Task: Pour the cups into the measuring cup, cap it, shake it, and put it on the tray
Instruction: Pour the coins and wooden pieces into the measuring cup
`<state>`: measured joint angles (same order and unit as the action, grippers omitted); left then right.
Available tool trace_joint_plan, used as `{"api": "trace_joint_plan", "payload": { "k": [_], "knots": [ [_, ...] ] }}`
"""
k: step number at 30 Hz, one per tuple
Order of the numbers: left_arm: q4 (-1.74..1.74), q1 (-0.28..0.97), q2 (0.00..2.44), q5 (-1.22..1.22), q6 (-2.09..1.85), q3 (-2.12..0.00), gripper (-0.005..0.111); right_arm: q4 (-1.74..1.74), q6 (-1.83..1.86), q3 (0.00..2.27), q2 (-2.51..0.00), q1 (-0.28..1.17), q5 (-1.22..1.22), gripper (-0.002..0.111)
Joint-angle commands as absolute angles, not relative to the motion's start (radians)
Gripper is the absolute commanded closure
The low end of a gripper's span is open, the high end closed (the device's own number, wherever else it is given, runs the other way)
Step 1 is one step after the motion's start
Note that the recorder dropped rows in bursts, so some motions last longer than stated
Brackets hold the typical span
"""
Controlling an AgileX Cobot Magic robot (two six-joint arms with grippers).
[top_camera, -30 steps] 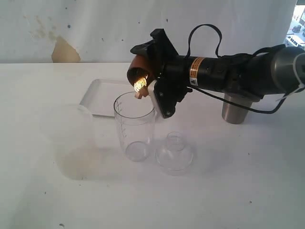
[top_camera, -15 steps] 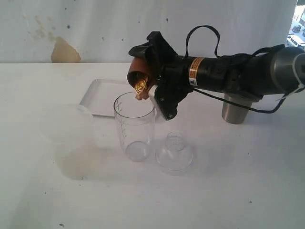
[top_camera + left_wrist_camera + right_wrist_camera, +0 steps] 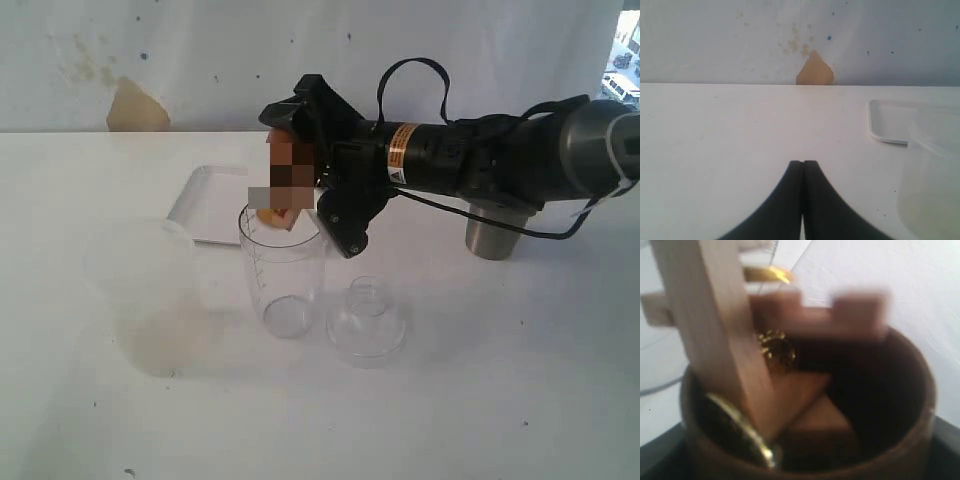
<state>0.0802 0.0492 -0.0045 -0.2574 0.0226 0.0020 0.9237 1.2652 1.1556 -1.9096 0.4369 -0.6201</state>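
Note:
My right gripper (image 3: 320,168) is shut on the brown wooden cup (image 3: 290,152) and holds it tipped mouth-down just over the rim of the clear measuring cup (image 3: 283,272). In the right wrist view wooden blocks (image 3: 715,335) and gold pieces (image 3: 776,349) are sliding out of the wooden cup (image 3: 910,430). A light piece hangs at the measuring cup's mouth. The steel tumbler (image 3: 497,232) stands upright behind the right arm. The white tray (image 3: 212,202) lies behind the measuring cup. My left gripper (image 3: 803,163) is shut and empty, low over bare table, and does not show in the exterior view.
A clear domed cap (image 3: 367,322) sits on the table just right of the measuring cup. A wider frosted plastic cup (image 3: 150,290) stands to its left, beside the left gripper as frosted cup (image 3: 935,170), with the tray's corner (image 3: 885,125) behind it.
The right gripper has rolled the wooden cup further over and lower toward the measuring cup's mouth, and its contents have begun to slide out. The left gripper has not moved.

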Motion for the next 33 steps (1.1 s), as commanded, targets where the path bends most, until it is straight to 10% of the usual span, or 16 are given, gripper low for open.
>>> {"api": "trace_joint_plan", "payload": {
  "k": [1,33],
  "knots": [
    [0.068,0.047,0.000,-0.255,0.022,0.000,0.003,0.913,1.279,1.165,-1.896,0.438,-0.624,0.108],
    [0.068,0.047,0.000,-0.255,0.022,0.000,0.003,0.961,1.391,1.165,-1.846,0.477,-0.564,0.108]
  ]
}}
